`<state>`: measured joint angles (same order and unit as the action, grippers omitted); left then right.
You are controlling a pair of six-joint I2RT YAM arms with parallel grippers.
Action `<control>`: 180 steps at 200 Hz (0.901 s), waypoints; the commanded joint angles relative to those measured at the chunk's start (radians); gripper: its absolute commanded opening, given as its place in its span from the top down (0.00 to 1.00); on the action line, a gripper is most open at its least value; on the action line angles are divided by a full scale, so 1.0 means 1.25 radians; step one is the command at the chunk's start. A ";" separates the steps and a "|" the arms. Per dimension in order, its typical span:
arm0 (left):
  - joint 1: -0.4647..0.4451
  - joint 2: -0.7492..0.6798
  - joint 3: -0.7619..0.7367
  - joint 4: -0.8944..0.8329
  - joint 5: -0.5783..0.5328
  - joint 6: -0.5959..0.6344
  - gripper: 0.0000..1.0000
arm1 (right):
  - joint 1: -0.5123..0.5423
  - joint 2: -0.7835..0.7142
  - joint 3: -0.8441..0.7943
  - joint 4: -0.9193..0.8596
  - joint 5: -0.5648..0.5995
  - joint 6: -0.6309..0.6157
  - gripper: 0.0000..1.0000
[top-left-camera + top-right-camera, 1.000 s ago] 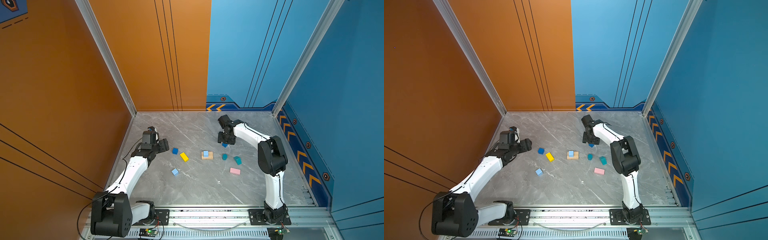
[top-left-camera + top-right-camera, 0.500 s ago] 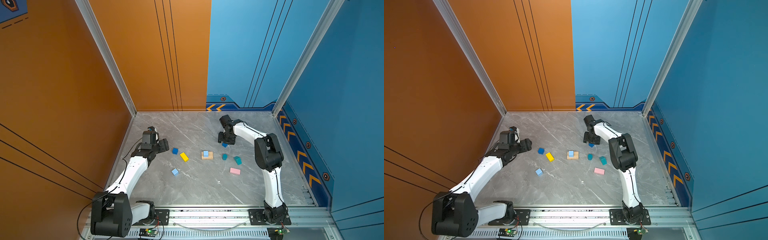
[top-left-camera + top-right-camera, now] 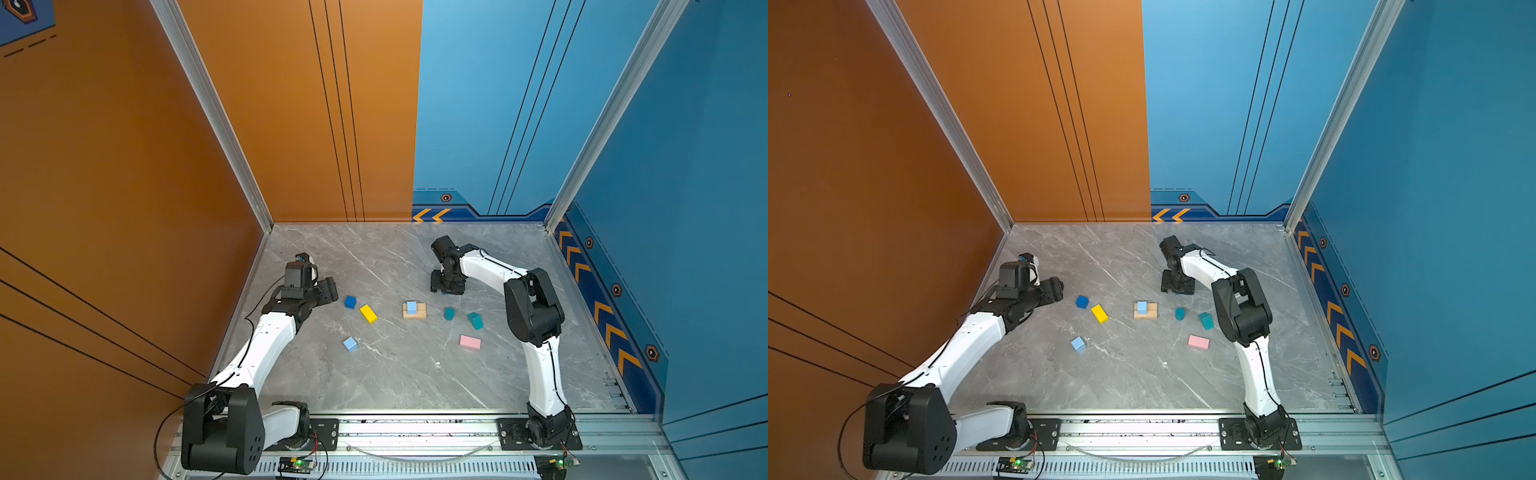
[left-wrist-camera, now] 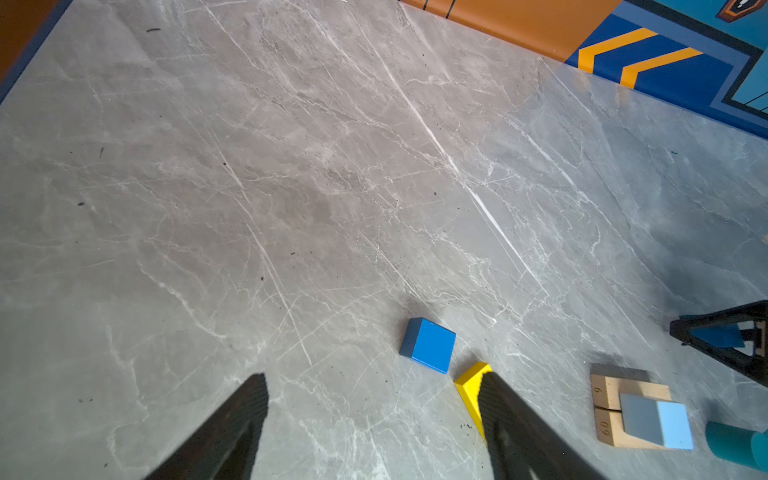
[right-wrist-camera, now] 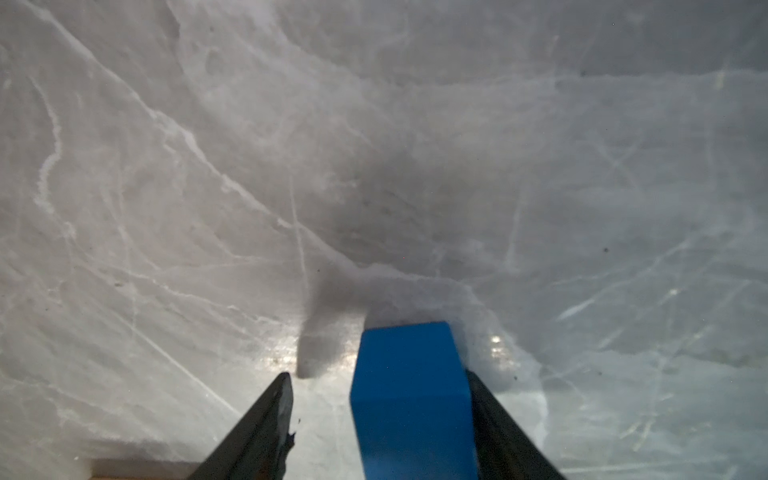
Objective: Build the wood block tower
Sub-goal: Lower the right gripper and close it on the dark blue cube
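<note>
We count two planks point(image 3: 421, 312) side by side, one light blue cube point(image 3: 411, 307) on them and a second light blue cube point(image 3: 350, 343) to their near left. Left of the planks lie one dark blue cube point(image 3: 350, 302) and one yellow bar point(image 3: 368, 313), flat, its long axis diagonal. To their right are one cylinder point(image 3: 449, 313), one prism point(image 3: 475, 321) and one pink slab point(image 3: 470, 342). Beyond the planks, the right gripper point(image 5: 377, 374) straddles a second dark blue cube point(image 5: 409, 399), jaws apart and one finger touching it. The left gripper point(image 4: 370, 376) gapes wide.
</note>
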<state>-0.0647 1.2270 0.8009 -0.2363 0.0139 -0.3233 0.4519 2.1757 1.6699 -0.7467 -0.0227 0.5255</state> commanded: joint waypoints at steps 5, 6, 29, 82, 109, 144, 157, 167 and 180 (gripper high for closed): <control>0.004 0.004 0.015 -0.010 0.018 -0.006 0.18 | 0.008 -0.035 -0.012 -0.010 0.024 0.019 0.36; 0.004 0.003 0.015 -0.010 0.018 -0.006 0.19 | 0.008 -0.036 -0.013 -0.010 0.025 0.020 0.36; 0.004 0.002 0.015 -0.010 0.019 -0.005 0.18 | 0.008 -0.044 -0.009 -0.017 0.046 0.019 0.36; 0.004 0.003 0.015 -0.010 0.018 -0.005 0.19 | 0.013 -0.056 0.014 -0.036 0.061 0.004 0.36; 0.004 0.001 0.014 -0.010 0.019 -0.006 0.19 | 0.015 -0.057 0.028 -0.049 0.079 -0.007 0.35; 0.004 0.001 0.013 -0.011 0.018 -0.007 0.18 | 0.015 -0.041 0.046 -0.063 0.098 -0.014 0.39; 0.004 0.000 0.013 -0.011 0.018 -0.006 0.19 | 0.015 -0.035 0.052 -0.067 0.103 -0.015 0.41; 0.004 0.000 0.013 -0.011 0.017 -0.005 0.18 | 0.015 -0.028 0.057 -0.070 0.105 -0.015 0.43; 0.004 0.000 0.014 -0.012 0.017 -0.005 0.19 | 0.015 -0.023 0.062 -0.070 0.105 -0.016 0.45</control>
<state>-0.0647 1.2270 0.8009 -0.2363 0.0208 -0.3233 0.4660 2.1448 1.7138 -0.7902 0.0734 0.5194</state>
